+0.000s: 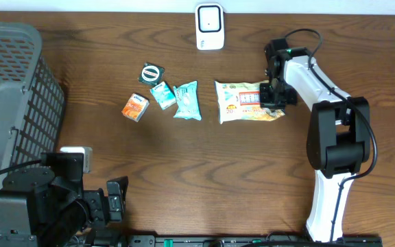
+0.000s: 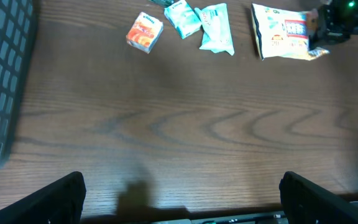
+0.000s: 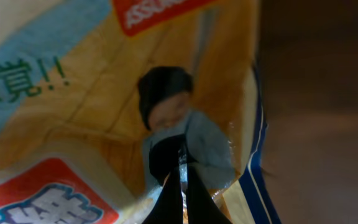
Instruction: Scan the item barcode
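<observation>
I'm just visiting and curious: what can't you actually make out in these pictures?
- Barcode on the snack bag: not seen in any view; the right wrist camera is too close, showing only print.
- Text on the orange packet: too small overhead.
- Basket: cut off by the overhead view's left edge.
- Left jaws: only their tips show, cut by the left wrist view's bottom edge.

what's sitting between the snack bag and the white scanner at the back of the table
Nothing visible. The right end effector is shut on the right edge of the snack bag, and only bare table lies between it and the white scanner. The small packets lie to the left, off that path.
</observation>
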`<control>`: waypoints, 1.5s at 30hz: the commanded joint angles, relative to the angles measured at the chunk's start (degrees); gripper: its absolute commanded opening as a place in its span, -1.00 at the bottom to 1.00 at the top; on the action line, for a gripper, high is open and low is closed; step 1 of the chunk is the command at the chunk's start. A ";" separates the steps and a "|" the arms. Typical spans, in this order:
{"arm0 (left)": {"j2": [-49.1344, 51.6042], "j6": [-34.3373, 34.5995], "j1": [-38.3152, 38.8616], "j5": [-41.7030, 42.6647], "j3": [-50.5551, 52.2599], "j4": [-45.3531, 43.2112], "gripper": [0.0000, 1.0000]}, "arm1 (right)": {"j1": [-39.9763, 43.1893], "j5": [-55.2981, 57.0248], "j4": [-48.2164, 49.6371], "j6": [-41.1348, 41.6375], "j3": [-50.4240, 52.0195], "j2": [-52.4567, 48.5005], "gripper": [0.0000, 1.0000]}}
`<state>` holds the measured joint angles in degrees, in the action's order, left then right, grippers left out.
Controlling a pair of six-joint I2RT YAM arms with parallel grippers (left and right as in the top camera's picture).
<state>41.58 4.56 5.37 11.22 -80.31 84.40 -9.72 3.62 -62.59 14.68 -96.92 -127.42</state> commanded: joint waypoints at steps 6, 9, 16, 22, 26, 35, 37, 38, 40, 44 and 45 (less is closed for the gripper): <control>0.11 0.46 0.02 -0.59 -0.15 -0.02 0.96 | 0.57 3.30 -14.99 1.99 -17.44 0.13 -0.98; 0.11 0.46 0.02 -0.59 -0.15 0.00 0.96 | -0.81 -3.10 -17.55 1.95 -22.23 0.13 -0.98; 0.11 0.46 0.02 -0.57 -0.15 -0.02 0.95 | -6.49 -13.68 -10.60 -1.05 -20.39 -0.02 -0.98; 0.11 0.46 0.02 -0.59 -0.15 0.00 0.95 | -12.24 -3.61 -0.46 2.54 -12.46 -0.13 -0.96; 0.11 0.46 0.02 -0.57 -0.15 0.00 0.94 | -14.73 -2.27 7.28 2.69 -4.20 -0.15 -0.95; 0.11 0.46 0.02 -0.59 -0.15 0.00 0.96 | -18.53 -9.73 11.98 2.67 -0.98 -0.09 -0.98; 0.11 0.46 0.02 -0.59 -0.15 0.00 0.95 | -19.12 -10.91 10.97 1.57 -2.95 -0.09 -0.98; 0.11 0.46 0.02 -0.59 -0.15 0.00 0.96 | -19.30 -10.82 9.84 1.51 -4.37 -0.09 -0.98; 0.11 0.46 0.02 -0.59 -0.15 0.00 0.95 | -19.37 -10.38 6.71 0.22 -7.80 -0.09 -0.98; 0.11 0.46 0.02 -0.57 -0.15 0.00 0.95 | -18.84 -2.29 -2.45 -0.11 -16.11 -0.09 -0.98; 0.11 0.46 0.02 -0.59 -0.15 -0.02 0.96 | -18.67 0.26 -4.63 -0.09 -17.79 -0.07 -0.98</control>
<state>41.58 4.54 5.37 11.18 -80.31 84.36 -29.15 -3.18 -64.36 15.64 -109.71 -127.46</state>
